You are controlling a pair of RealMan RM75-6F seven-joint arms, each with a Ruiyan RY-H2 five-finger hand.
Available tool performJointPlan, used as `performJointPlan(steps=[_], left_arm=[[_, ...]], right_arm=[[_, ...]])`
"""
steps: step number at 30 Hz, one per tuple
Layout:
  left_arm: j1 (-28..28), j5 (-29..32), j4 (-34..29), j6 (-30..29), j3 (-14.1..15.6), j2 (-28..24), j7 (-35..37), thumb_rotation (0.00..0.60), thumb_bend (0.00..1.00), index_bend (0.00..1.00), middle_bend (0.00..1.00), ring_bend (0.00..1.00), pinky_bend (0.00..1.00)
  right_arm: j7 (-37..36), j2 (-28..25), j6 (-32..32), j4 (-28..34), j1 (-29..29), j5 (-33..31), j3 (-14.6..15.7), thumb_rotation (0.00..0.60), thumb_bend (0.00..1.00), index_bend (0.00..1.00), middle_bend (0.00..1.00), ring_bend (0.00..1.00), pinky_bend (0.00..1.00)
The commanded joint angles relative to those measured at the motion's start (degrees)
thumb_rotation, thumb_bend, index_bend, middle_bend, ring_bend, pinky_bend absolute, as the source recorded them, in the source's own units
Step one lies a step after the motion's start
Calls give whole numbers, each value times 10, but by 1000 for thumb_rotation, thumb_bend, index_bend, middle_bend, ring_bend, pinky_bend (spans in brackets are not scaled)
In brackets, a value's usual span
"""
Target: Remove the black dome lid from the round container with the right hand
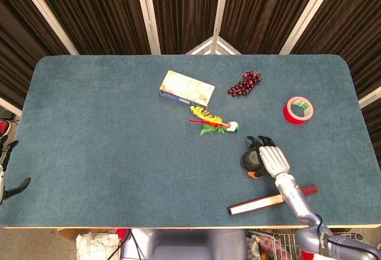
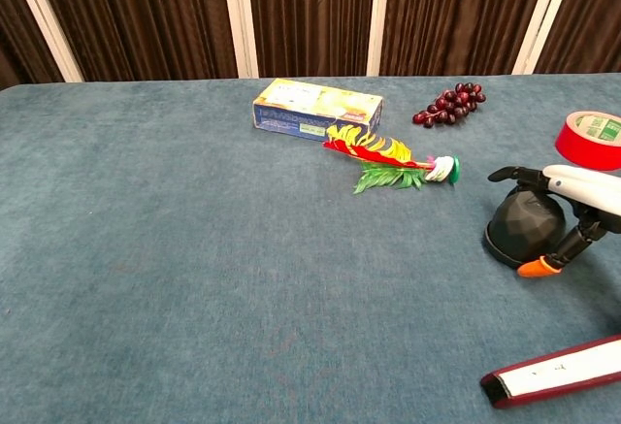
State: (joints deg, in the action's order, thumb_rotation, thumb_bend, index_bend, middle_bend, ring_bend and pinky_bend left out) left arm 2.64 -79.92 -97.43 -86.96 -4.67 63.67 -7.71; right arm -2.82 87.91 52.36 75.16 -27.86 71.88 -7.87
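The black dome lid [image 2: 522, 225] [image 1: 250, 159] sits on its round container on the blue table, right of centre and near the front. My right hand [image 2: 572, 206] [image 1: 269, 157] is over the lid's right side, black fingers reaching across the top and the orange-tipped thumb [image 2: 536, 268] down at the near base. The fingers are spread around the dome; I cannot tell if they press on it. The lid rests low on the table. My left hand is at the far left edge of the head view.
A dark red and white bar [image 2: 554, 372] lies at the front right. A red tape roll [image 2: 590, 138], grapes [image 2: 448, 104], a yellow-blue box [image 2: 317, 109] and a red, yellow and green feathery toy [image 2: 390, 165] lie further back.
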Motion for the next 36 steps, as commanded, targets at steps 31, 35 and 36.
performJointPlan(steps=[31,35,36], left_arm=[[2,-1,-1,3,4,4,-13,600,307,178,0,0,88],[1,0,-1,3,4,3,-11,600,307,183,0,0,88],[1,-1,-1,3,4,2,-11,600,307,184,0,0,88]], right_arm=[[-22,-17,41,27,0,32,0,600,139,320,411,123,0],[-13,-24,41,43,-3,30,-2,600,140,333,411,124,0],[-11,-25,41,45,-3,30,-1,600,139,337,412,124,0]])
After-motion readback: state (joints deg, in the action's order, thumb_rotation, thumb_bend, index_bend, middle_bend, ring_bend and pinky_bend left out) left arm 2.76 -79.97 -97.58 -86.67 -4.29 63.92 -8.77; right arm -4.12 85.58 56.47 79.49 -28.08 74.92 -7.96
